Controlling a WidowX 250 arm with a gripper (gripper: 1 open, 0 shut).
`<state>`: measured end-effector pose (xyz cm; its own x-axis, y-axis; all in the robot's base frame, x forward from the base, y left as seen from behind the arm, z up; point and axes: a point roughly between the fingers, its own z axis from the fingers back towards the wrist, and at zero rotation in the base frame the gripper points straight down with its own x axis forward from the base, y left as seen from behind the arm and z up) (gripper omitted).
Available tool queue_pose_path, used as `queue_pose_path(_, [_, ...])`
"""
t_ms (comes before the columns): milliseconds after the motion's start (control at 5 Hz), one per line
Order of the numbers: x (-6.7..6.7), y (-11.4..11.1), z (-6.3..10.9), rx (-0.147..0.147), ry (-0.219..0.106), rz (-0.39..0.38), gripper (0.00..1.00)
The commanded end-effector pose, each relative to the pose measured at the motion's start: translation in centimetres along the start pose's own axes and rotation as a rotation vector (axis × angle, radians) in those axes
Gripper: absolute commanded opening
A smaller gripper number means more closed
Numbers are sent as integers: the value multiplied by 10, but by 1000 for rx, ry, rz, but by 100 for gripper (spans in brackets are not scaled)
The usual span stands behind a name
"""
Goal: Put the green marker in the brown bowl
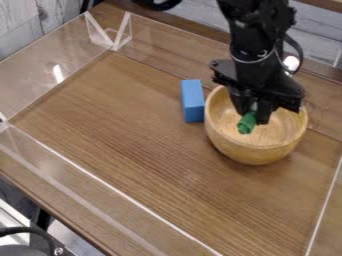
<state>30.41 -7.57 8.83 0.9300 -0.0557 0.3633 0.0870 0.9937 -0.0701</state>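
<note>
The single camera view looks down at an angle from above the desk (127, 160), facing across it toward a transparent stand (108, 31) at the upper left of the frame. It sits near enough for the desk to fill most of the frame, with a dark cable (30, 236) at the lower left.

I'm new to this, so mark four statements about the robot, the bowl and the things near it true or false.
1. The claw is over the brown bowl. True.
2. The blue block lies inside the bowl. False: it is on the table, beside the bowl.
3. The green end of the marker shows below the claw, within the bowl's outline. True.
4. The bowl is tipped upside down. False: it is upright, its opening facing up.
</note>
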Motion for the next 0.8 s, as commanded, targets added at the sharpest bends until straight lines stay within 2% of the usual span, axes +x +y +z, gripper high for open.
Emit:
queue_pose_path(0, [15, -6, 9, -8, -58, -14, 0])
queue_pose_path(600, [17, -6, 3, -1, -57, -15, 0])
